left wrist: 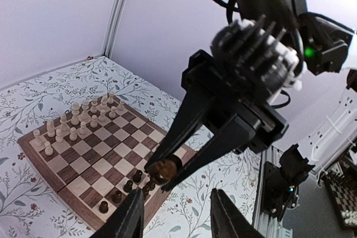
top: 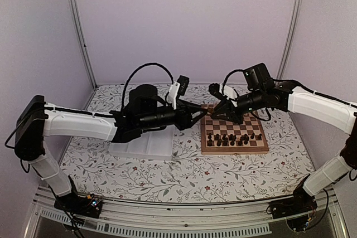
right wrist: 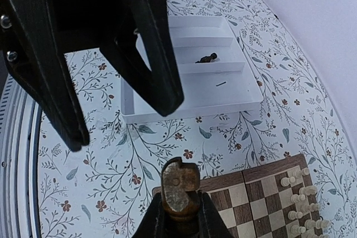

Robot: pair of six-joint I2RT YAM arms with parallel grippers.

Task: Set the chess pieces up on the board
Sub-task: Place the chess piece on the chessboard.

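Right gripper (right wrist: 179, 209) around dark chess piece (right wrist: 179, 182)

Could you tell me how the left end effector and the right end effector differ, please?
The left end effector is open and empty, whereas the right end effector is shut on a dark chess piece. The left end effector extends across the white tray; the right end effector extends over the board. Both are black, two-fingered, and meet by the board's left edge.
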